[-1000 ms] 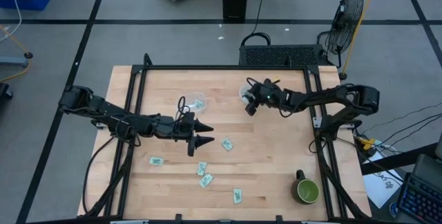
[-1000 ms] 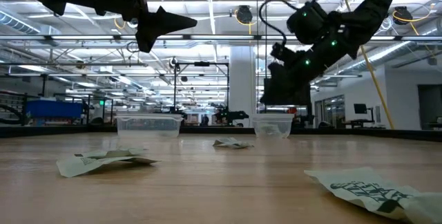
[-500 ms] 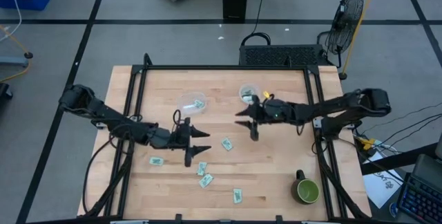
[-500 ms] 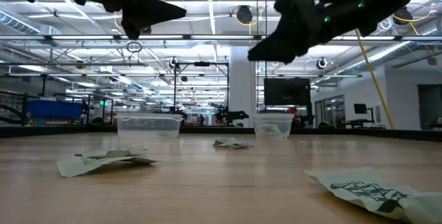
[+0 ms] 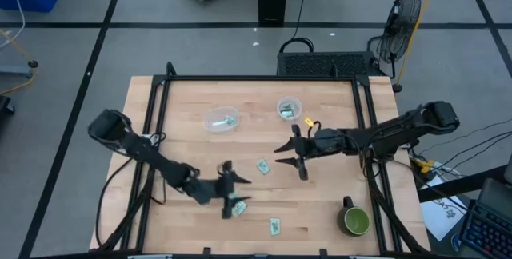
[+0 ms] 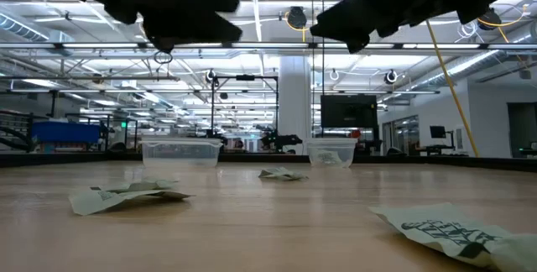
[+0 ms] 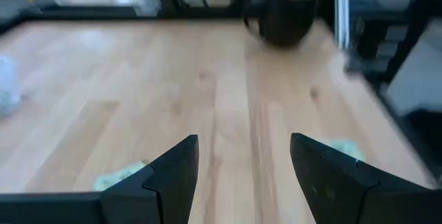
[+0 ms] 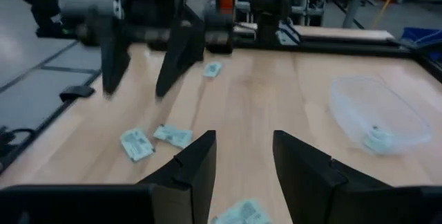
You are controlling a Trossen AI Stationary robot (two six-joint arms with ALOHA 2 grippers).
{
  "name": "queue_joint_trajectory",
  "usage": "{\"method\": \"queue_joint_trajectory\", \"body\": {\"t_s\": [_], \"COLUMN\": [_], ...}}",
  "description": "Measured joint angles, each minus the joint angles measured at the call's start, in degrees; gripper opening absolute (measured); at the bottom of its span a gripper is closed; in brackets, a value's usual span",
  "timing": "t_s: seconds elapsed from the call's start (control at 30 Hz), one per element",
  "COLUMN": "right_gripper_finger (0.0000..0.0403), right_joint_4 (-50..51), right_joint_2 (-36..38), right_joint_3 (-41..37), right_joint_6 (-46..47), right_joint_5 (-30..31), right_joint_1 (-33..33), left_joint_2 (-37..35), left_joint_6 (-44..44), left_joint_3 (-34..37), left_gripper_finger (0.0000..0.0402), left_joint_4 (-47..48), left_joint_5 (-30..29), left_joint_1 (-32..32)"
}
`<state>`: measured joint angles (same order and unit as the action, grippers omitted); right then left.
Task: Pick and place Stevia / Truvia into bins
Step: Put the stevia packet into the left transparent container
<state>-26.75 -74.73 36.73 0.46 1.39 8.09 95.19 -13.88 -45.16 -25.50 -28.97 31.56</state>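
Several pale green and white sachets lie flat on the wooden table: one (image 5: 262,166) near the middle, one (image 5: 274,225) toward the near edge, one (image 5: 238,206) beside my left gripper. The clear oval tub (image 5: 220,120) and the round cup (image 5: 288,108) stand toward the far side, each with a sachet inside. My left gripper (image 5: 234,187) (image 7: 242,175) hovers open above the near sachets. My right gripper (image 5: 286,158) (image 8: 243,169) hovers open just right of the middle sachet. In the left wrist view, two sachets (image 7: 121,175) (image 7: 340,148) lie outside the open fingers.
A dark green mug (image 5: 356,221) stands at the table's near right corner. Black frame rails (image 5: 366,155) run along the table's left and right sides. In the right wrist view my left gripper (image 8: 145,44) hangs beyond several loose sachets (image 8: 136,143). Bare wood lies between the containers and the sachets.
My left gripper has travelled from the table's middle toward the near edge and now hangs over the near sachets. My right gripper has moved away from the round cup toward the near edge, stopping beside the middle sachet. The sachets and containers have stayed where they were.
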Motion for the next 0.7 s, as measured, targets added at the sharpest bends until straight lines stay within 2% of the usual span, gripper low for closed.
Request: {"method": "queue_joint_trajectory", "body": {"t_s": [0.2, 0.43, 0.7], "right_gripper_finger": [0.0133, 0.0133, 0.0128], "right_joint_4": [1.52, 4.63, 4.83], "right_joint_2": [2.08, 5.39, 7.03], "right_joint_3": [0.01, 0.00, 0.00], "right_joint_6": [-0.05, 0.34, -0.07], "right_joint_5": [-0.09, -0.04, 0.02], "right_joint_1": [2.62, 6.75, 8.16], "left_joint_2": [8.40, 13.50, 17.32], "left_joint_6": [-0.82, -1.51, -5.23], "left_joint_3": [-12.80, -20.76, -21.69], "left_gripper_finger": [0.0234, 0.0234, 0.0234], "left_joint_4": [16.00, 26.73, 30.42], "left_joint_5": [-4.03, -4.23, 3.91], "left_joint_1": [-0.74, -4.42, -12.00]}}
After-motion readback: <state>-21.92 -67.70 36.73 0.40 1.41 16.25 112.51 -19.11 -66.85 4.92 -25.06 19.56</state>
